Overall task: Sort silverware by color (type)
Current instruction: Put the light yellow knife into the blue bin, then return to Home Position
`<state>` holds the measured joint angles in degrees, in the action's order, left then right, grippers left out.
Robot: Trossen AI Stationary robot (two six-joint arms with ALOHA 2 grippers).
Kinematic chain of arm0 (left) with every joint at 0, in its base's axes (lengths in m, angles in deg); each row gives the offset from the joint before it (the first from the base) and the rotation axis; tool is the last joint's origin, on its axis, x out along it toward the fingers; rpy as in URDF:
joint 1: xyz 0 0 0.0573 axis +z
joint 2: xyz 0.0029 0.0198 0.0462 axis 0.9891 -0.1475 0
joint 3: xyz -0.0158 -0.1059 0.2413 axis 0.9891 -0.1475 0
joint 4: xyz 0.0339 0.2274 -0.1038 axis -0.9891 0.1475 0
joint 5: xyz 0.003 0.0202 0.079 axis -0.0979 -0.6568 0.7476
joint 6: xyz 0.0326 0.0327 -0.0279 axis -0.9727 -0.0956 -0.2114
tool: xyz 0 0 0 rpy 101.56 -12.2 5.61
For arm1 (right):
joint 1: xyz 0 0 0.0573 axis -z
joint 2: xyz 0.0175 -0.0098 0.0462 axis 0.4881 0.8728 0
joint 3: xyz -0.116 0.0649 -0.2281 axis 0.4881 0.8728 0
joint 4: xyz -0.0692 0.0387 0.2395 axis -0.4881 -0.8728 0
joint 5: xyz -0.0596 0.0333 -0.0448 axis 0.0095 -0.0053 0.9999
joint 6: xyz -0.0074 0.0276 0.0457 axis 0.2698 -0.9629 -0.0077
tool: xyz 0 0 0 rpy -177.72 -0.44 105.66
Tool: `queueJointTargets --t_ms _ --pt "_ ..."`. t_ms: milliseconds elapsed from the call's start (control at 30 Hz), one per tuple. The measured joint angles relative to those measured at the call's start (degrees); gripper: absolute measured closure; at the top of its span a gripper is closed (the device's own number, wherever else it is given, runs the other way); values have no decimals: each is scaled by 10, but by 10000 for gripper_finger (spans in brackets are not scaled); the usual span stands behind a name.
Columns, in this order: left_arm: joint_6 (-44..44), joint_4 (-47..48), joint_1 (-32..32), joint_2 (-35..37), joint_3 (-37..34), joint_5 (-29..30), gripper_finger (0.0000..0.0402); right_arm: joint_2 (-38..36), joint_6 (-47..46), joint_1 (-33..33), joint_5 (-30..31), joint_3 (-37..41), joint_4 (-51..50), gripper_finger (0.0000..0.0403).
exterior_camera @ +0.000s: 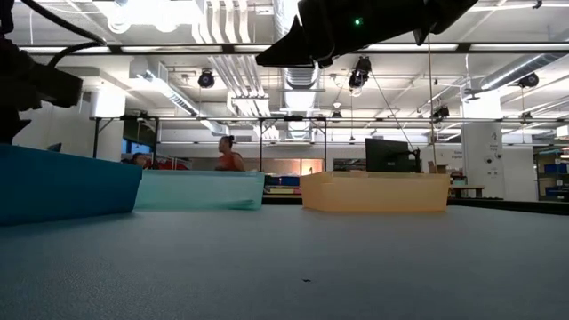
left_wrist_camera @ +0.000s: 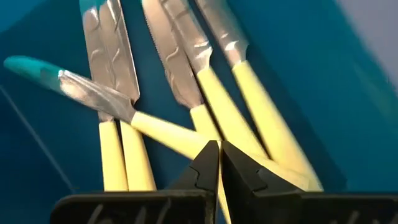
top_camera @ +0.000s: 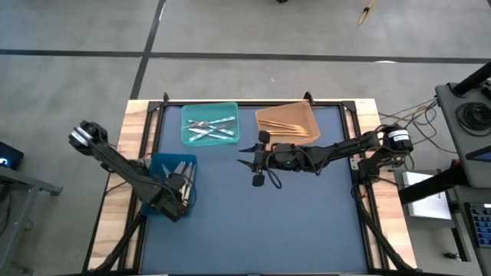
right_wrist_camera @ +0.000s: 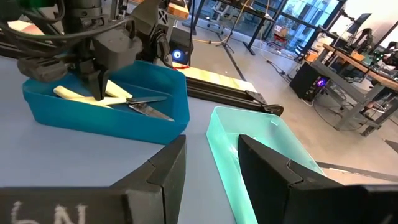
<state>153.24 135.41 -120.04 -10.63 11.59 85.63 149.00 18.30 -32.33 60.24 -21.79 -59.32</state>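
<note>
we see knives (left_wrist_camera: 205,93): glossy silvery metal blades, smooth pale yellow plastic handles | blue bin (right_wrist_camera: 149,121): smooth, slightly shiny plastic | teal bin (right_wrist_camera: 261,149): translucent glossy plastic | orange bin (exterior_camera: 373,192): matt tan plastic | table (exterior_camera: 284,267): matt blue-grey mat, finely textured, with pale wood edges | left gripper (left_wrist_camera: 219,163): matt black plastic

Grey concrete floor (top_camera: 230,31) with dark seam lines; open ceiling held ducts (exterior_camera: 222,27) and lamps; desks (right_wrist_camera: 348,68) stood beyond.
</note>
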Motion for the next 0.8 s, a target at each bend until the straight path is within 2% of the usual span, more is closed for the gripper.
queueJointTargets --t_ms 333,567,700,800 --pt "-13 18 0 -16 9 -54 402 0 0 0 0 0 0 266" --pt "-34 132 -1 -9 65 -84 402 0 0 0 0 0 0 266" --pt "-134 116 -1 4 97 -46 401 0 1 0 -31 0 -5 266" --pt "-270 34 -1 29 114 23 401 0 11 0 -50 0 -16 266"
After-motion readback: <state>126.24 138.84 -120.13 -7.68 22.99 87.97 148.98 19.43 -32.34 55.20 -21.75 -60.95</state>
